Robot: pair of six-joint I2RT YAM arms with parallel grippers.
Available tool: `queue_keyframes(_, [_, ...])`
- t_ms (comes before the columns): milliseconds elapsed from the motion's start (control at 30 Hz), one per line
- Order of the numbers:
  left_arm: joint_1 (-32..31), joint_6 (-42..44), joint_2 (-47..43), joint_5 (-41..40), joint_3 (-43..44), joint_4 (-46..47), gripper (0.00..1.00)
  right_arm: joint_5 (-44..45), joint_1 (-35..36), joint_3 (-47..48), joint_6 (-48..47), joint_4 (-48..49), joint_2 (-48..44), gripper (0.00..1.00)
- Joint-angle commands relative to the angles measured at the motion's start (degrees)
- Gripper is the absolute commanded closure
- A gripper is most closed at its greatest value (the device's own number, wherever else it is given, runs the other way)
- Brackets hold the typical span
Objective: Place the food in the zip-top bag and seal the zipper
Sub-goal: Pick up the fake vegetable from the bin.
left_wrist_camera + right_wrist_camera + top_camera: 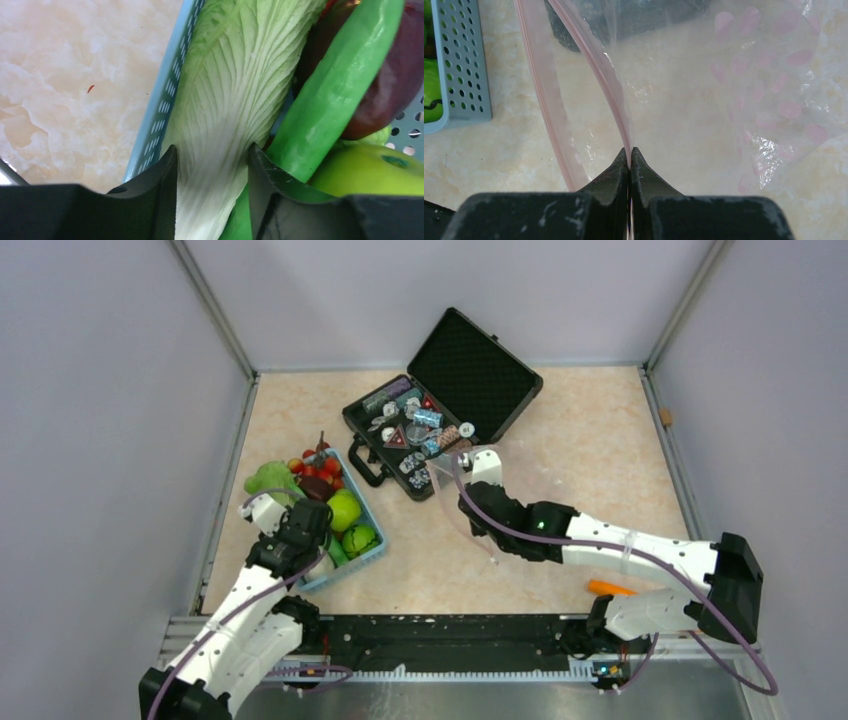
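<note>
My left gripper [212,172] is down in the light blue basket [170,95], its two fingers pressed on either side of the white-green long vegetable [235,90]. Beside it lie the long green cucumber [335,90], a dark purple piece [395,90] and the green apple [370,170]. From above I see red cherry tomatoes [320,465] and a green leafy ball [358,538] in the basket. My right gripper [629,150] is shut on the pink zipper [601,70] of the clear zip-top bag [704,100], holding one lip up so the mouth gapes toward the basket.
An open black case [440,400] of small trinkets stands just behind the bag. An orange piece [610,588] lies by the right arm's base. The basket's corner [461,65] is left of the bag's mouth. Walls close in the table on three sides.
</note>
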Motion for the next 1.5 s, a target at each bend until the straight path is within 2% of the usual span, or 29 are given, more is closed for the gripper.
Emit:
queue_keyframes(0, [0.29,-1.35,-1.45,2.21,-1.63,2.33,0.74,0.72,-0.05,-0.30,0.34,1.08,-2.07,1.00])
queue_keyframes(100, [0.29,0.40,-4.05,1.81,-0.48,2.13,0.93,0.81,-0.14,-0.24,0.50,1.17,-2.25,1.00])
queue_keyframes(167, [0.29,1.70,-5.99,1.91,0.60,1.87,1.00,0.76,-0.13,-0.23,0.66,1.11,-2.24,1.00])
queue_keyframes(400, [0.33,7.24,-10.01,2.03,4.24,1.11,1.00,0.78,-0.16,-0.49,1.00,1.24,-2.33,1.00])
queue_keyframes(667, [0.29,11.17,-11.54,4.98,9.61,1.04,1.00,0.47,-0.10,-0.33,1.31,1.61,-2.42,1.00])
queue_keyframes(833, [0.28,16.79,-14.17,6.37,14.81,2.36,1.00,0.21,-0.18,-0.64,1.47,2.10,-2.37,1.00])
queue_keyframes(1033, [0.28,19.54,-15.93,9.96,16.43,3.28,1.00,-0.99,-0.15,-0.88,2.08,3.33,-1.85,1.00])
queue_keyframes(1167, [0.29,24.61,-18.65,17.06,15.40,7.81,1.00,-1.92,-0.09,-1.27,2.56,4.11,-1.98,1.00])
queue_keyframes(1300, [0.28,29.45,-22.96,27.23,11.78,16.57,1.00,-3.44,-0.30,-1.90,3.68,5.01,-2.63,1.00])
queue_keyframes(1467, [0.28,33.45,-23.01,44.48,8.01,27.15,1.00,-7.81,-2.60,-3.53,4.53,7.53,-3.80,1.00])
